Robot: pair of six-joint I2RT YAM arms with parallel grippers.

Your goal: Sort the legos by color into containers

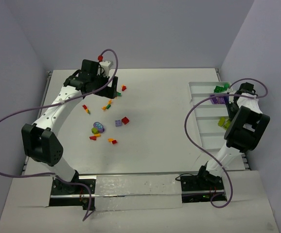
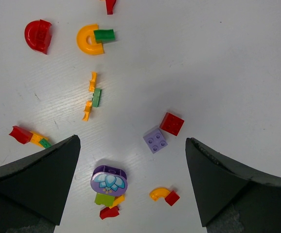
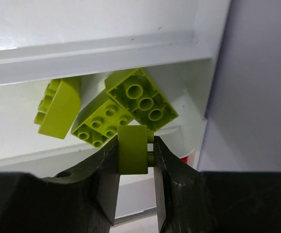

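So the right tool [image 3: 135,160] is pinching a lime brick [image 3: 132,145], hanging right over the tray [image 3: 96,48] compartment where the other lime bricks [image 3: 131,104] are sitting (straight below, basically). Meanwhile the left tool [image 2: 132,145] is gaping wide over the loose legos [image 2: 155,141] on the desk [image 2: 228,58].

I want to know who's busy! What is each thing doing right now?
Left gripper: open, holding nothing.
Right gripper: shut, above the tray.
Lime lego: pinched in the right gripper, not dropped yet.
Three lime legos: lying together in one tray compartment.
Loose legos: scattered on the table, unsorted.
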